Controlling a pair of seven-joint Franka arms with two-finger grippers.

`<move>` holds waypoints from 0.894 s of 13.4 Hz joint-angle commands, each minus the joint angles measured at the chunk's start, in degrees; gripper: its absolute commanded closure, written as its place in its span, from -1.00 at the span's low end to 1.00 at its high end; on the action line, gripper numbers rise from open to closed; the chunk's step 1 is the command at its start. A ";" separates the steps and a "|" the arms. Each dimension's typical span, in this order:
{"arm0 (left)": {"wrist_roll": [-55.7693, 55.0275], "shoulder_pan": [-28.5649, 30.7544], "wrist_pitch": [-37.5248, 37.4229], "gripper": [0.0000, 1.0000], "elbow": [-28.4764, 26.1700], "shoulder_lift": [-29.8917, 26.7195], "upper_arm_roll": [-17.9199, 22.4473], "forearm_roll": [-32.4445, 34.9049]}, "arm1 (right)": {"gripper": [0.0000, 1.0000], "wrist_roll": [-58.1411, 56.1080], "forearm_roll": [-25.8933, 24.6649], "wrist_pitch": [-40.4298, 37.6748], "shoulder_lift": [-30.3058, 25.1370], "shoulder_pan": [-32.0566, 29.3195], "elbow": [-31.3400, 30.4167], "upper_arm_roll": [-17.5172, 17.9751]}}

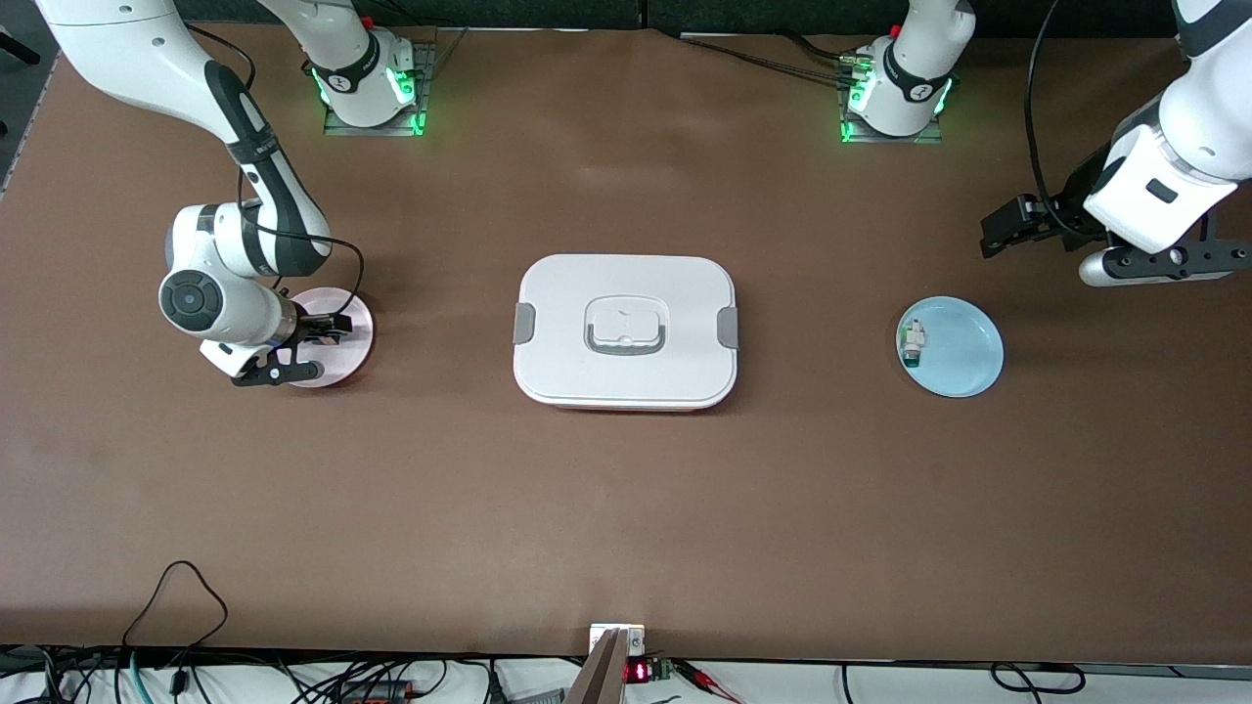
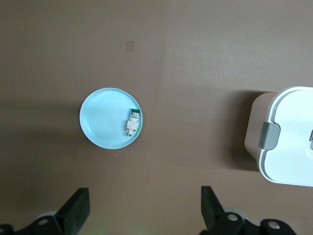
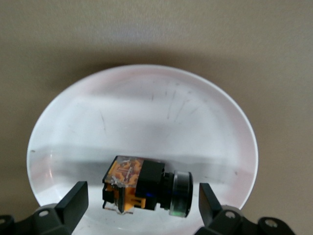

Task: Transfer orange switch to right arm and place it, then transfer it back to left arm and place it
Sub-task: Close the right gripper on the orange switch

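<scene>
Brown table (image 1: pixel 626 508), no legible writing.

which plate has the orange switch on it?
The pink plate under the right gripper, toward the right arm's end of the table. The blue plate holds a white-and-green component instead.

The table (image 1: pixel 626 508) wears a matt brown covering, smooth and cloth-like, and at its middle the box (image 1: pixel 626 376) looks like smooth white plastic with a soft sheen, with duller grey plastic side latches. Toward the right arm's end from the box, the pink plate (image 3: pixel 146 112) is glossy and finely scratched, and the orange switch (image 3: pixel 146 188) on it is black and orange plastic with a shiny metallic ring. Toward the left arm's end from the box, the pale blue plate (image 1: pixel 963 352) appears smooth and satin.
</scene>
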 commanded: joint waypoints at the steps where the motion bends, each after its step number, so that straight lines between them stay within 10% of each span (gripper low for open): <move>1: 1.68 0.48 -0.22 -1.00 0.95 0.33 -0.16 -0.01 | -1.00 0.11 -1.08 3.13 -0.31 -0.52 -2.59 0.31; 12: 1.77 0.49 -0.22 -1.00 0.95 0.33 -0.16 -0.01 | -1.00 0.29 -0.12 3.22 0.39 -2.02 -1.63 0.31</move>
